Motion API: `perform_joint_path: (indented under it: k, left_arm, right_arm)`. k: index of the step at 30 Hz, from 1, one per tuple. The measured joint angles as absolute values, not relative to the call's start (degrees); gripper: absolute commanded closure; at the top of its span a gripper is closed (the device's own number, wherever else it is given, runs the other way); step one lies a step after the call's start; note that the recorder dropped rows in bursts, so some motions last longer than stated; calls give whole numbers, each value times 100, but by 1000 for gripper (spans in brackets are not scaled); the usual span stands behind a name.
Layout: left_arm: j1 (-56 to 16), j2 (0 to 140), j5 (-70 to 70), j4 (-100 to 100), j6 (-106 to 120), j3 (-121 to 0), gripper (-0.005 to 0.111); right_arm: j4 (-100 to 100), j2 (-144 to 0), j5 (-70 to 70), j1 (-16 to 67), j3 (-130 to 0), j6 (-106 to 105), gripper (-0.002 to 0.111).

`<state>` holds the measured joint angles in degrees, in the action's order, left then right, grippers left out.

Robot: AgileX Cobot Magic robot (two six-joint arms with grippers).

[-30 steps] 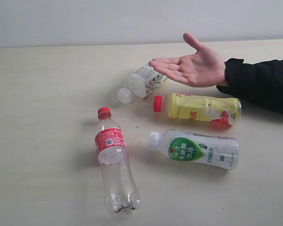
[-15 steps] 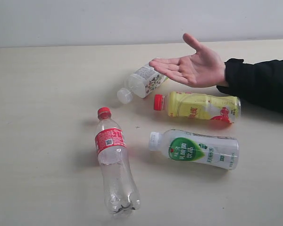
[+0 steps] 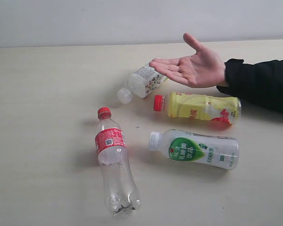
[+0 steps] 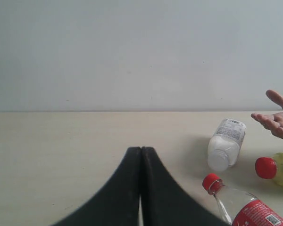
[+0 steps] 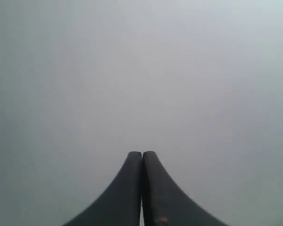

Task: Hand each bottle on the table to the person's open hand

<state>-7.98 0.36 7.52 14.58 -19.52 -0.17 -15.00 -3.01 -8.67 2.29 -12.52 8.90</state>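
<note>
Handover had yet to begin at the counter (image 3: 47,117).
Exterior: clear bottle (image 3: 114,162), yellow bottle (image 3: 200,107) and white bottle (image 3: 195,149) lay flat, small bottle (image 3: 140,82) nearest the open hand (image 3: 193,68). Left wrist: left pincer (image 4: 141,155) was closed, empty; best opened wide before straddling the clear bottle. Right wrist: right pincer (image 5: 142,157) was closed, empty.

A plain pale grey-white wall (image 3: 85,21) runs across the far side of the scene, bare and evenly toned. Its lower edge meets the counter (image 3: 42,117) in a straight horizontal seam, marked by a thin darker line. The counter is a wide, flat, pale beige surface with faint wood grain, stretching from left to right and out past the near edge of the exterior view. The light is soft and even over both. The right wrist view shows only blank grey-white wall.
</note>
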Motion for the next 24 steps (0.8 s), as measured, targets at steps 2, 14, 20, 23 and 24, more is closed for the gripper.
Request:
perform_joint_path:
  k: [2,14,20,23,24]
  left_arm:
    - [-798,36,752,1458,-1952,-17,107]
    - [-798,36,752,1458,-1952,-17,107]
    - [-798,36,752,1458,-1952,-17,107]
    - [-798,36,752,1458,-1952,-17,107]
    - [-798,36,752,1458,-1952,-17,107]
  right_arm:
    - [-1099,-643,-528,229,-1863,962,108]
    - [-221,-3711,3309,237,-5268,-1566,108]
    - [-186,-5613,6016,237,-6684,-2404,107]
    - [-527,-6842,6876,523,-7053,-3157,95]
    - [-556,-6977,6930,612,-7067,-3185,88]
